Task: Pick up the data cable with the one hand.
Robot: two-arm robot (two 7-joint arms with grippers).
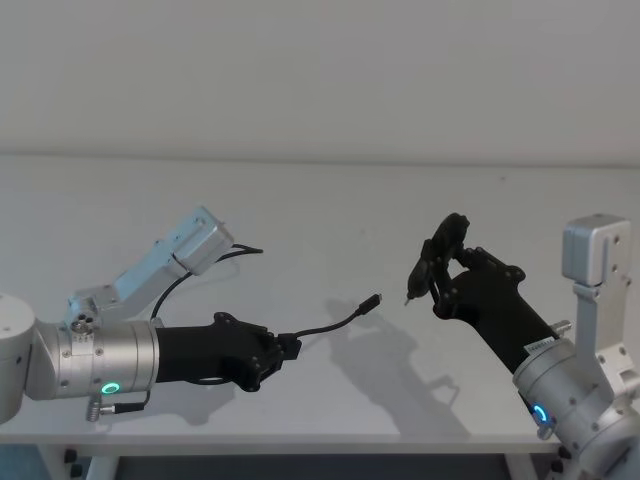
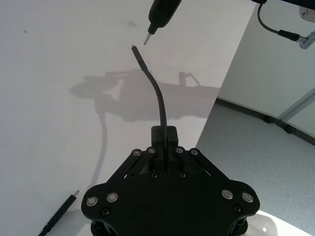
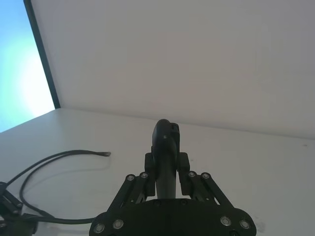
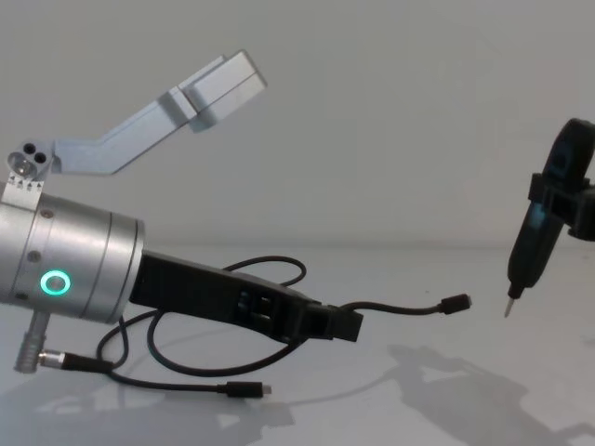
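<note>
The data cable (image 1: pixel 335 323) is a thin black cord. My left gripper (image 1: pixel 284 350), the one hand with the green ring, is shut on it above the table. A short length sticks out past the fingers to a small plug (image 4: pixel 455 303), held in the air. The remaining cord loops on the table behind the arm (image 4: pixel 279 267). It ends in a silver-tipped plug (image 4: pixel 245 390) lying flat. In the left wrist view the cord (image 2: pixel 158 96) rises from between the closed fingertips (image 2: pixel 164 133). My right gripper (image 1: pixel 441 266) is raised and shut on a black pointed tool (image 4: pixel 527 251), whose tip hangs close to the raised plug.
The white table (image 1: pixel 330 210) runs back to a pale wall. Its front edge (image 1: pixel 300 447) lies just below both arms. A silver camera bracket (image 1: pixel 190 245) stands up from the left wrist. The loose cable loop (image 3: pixel 59 157) lies on the left side of the table.
</note>
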